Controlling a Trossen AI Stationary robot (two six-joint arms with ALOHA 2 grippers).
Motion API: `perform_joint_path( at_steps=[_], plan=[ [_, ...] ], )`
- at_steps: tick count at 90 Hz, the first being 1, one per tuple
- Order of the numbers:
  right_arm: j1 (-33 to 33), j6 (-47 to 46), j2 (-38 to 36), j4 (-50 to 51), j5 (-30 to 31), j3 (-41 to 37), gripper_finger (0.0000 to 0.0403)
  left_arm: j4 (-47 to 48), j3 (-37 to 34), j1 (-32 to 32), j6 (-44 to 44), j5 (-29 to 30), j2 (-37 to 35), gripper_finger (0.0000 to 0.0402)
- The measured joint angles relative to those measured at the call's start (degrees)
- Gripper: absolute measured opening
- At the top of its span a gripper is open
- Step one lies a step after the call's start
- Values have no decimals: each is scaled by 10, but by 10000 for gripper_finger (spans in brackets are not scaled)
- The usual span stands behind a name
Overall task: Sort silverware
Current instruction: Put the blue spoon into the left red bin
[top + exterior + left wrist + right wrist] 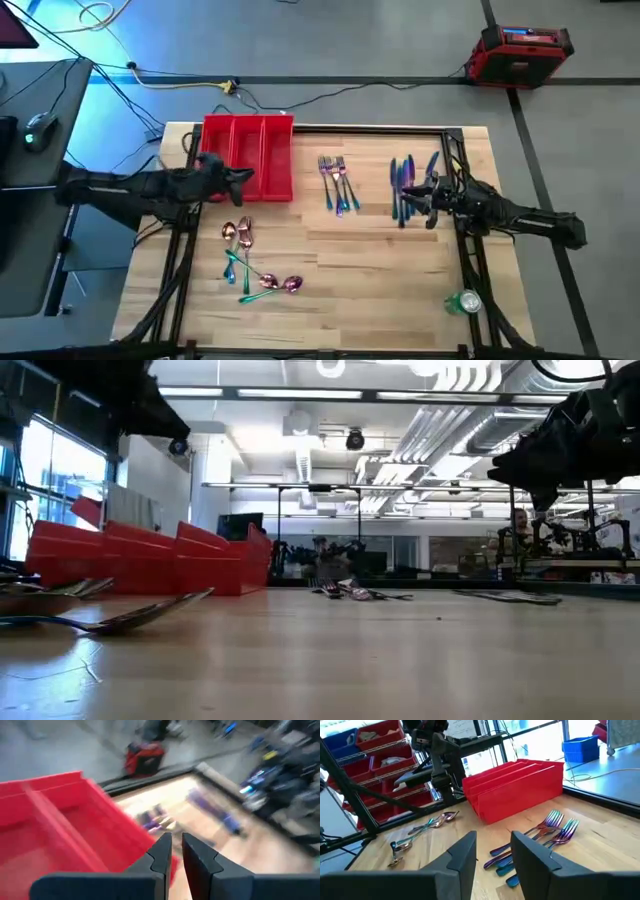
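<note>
The iridescent silverware lies flat on the wooden table in three groups: spoons near left, forks in the middle, knives at the right. The red three-compartment tray stands at the far left. My left gripper hovers over the tray's near part; in its wrist view its fingers stand a narrow gap apart with nothing between them. My right gripper is above the knives, open and empty, facing the forks.
A green can lies near the table's near right corner. A black frame rail runs along the right side, another along the left. Bare wood lies between the spoons and the can.
</note>
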State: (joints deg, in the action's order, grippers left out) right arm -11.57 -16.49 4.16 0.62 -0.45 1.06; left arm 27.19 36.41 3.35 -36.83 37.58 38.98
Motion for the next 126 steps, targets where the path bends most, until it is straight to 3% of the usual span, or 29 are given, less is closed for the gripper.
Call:
perform_joint_path(
  at_steps=[7, 19, 32, 46, 58, 82, 105, 126],
  plan=[
    [0, 0, 0, 0, 0, 0, 110, 92, 48, -5, -54, -17, 56, 26],
    [0, 0, 0, 0, 0, 0, 110, 245, 105, -13, -160, -108, 131, 26],
    [0, 0, 0, 0, 0, 0, 110, 364, 116, -3, -270, -197, 188, 26],
    [0, 0, 0, 0, 0, 0, 110, 432, 116, 45, -388, -245, 232, 29],
    [0, 0, 0, 0, 0, 0, 110, 422, 116, 105, -487, -267, 261, 47],
    [0, 0, 0, 0, 0, 0, 110, 419, 116, 202, -668, -318, 329, 121],
    [0, 0, 0, 0, 0, 0, 110, 416, 105, 218, -740, -341, 379, 154],
    [0, 0, 0, 0, 0, 0, 110, 294, 1, 213, -775, -353, 358, 154]
  ],
)
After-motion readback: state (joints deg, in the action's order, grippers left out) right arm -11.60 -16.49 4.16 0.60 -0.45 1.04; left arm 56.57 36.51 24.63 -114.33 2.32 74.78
